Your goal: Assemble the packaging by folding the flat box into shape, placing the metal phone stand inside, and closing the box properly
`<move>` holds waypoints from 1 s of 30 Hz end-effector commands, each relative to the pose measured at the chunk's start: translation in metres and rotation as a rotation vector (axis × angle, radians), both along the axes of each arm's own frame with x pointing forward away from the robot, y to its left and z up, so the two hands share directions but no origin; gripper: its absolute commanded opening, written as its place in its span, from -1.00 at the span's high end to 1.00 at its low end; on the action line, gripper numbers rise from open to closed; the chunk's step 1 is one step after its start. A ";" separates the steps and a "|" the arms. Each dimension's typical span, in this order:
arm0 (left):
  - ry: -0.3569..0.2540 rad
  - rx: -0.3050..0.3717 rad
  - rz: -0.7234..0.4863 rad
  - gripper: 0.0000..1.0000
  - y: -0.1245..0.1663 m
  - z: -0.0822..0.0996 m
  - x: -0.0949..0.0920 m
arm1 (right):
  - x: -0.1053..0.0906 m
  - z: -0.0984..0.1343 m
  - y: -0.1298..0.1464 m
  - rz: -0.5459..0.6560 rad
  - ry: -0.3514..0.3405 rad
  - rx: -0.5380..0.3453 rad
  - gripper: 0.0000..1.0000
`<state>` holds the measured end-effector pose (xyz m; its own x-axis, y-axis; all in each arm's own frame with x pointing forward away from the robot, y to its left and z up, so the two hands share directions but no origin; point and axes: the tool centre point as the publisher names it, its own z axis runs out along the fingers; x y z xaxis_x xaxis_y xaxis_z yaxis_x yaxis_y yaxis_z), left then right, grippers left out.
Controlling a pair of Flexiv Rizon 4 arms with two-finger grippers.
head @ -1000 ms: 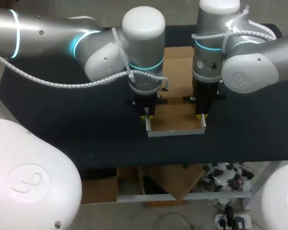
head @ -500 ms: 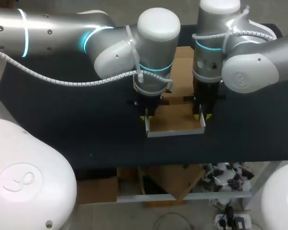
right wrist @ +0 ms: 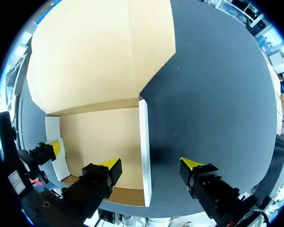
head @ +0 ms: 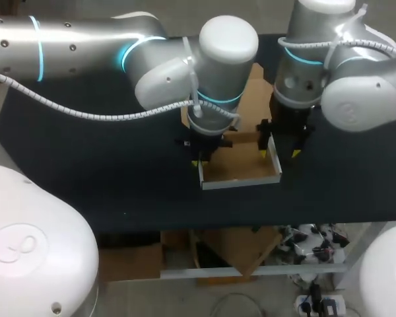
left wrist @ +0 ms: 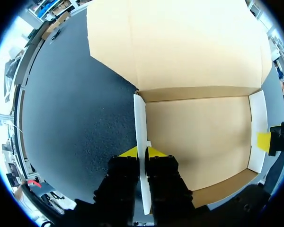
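Lying on the black table (head: 86, 165) near the edge closest to the robot, the cardboard box (head: 241, 168) was partly formed. Its base panel was flat, and the left side wall (left wrist: 141, 142), the right side wall (right wrist: 144, 142) and the low front wall (head: 241, 183) stood raised. The wide lid panel (left wrist: 180, 42) lay flat on the far side. No metal phone stand showed in any view.

The left gripper (left wrist: 142, 152) was clenched on the left side wall, with one yellow tip on each face of it. The right gripper (right wrist: 151, 164) was released. Its fingers were spread wide, straddling the right side wall, one inside the box and one outside over the table, and neither touched the wall.

Probable faults from this state:
- The right side wall was unrestrained and could spring back outward or lean, because nothing visible locked it.
- Sideways travel of the left arm could drag the whole light box or crease the pinched wall.
- Uneven closing of the right fingers could push the wall over before the second finger met it.
- The inner right finger could catch the wall on lifting.
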<state>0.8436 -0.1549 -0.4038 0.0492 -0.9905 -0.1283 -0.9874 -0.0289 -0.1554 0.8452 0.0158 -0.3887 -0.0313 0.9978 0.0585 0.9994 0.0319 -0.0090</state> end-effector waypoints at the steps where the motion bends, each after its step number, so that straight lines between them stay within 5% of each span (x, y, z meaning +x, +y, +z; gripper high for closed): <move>1: -0.009 0.013 0.002 1.00 0.001 -0.004 -0.003 | -0.011 0.012 -0.009 0.008 -0.058 0.042 -0.76; 6: -0.011 0.010 -0.003 1.00 0.003 -0.002 -0.002 | -0.014 0.022 -0.013 0.041 -0.101 0.072 -1.00; 21: 0.003 -0.003 -0.036 1.00 0.010 0.002 0.003 | -0.022 0.055 -0.034 0.219 -0.264 0.215 -1.00; 30: 0.011 -0.001 -0.048 1.00 0.014 0.002 0.002 | -0.030 0.067 -0.054 0.477 -0.370 0.404 -1.00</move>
<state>0.8469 -0.1427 -0.4018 0.0003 -0.9922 -0.1247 -0.9895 0.0177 -0.1433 0.8261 -0.0246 -0.3274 -0.4619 0.8621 0.2084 0.8719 0.3983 0.2848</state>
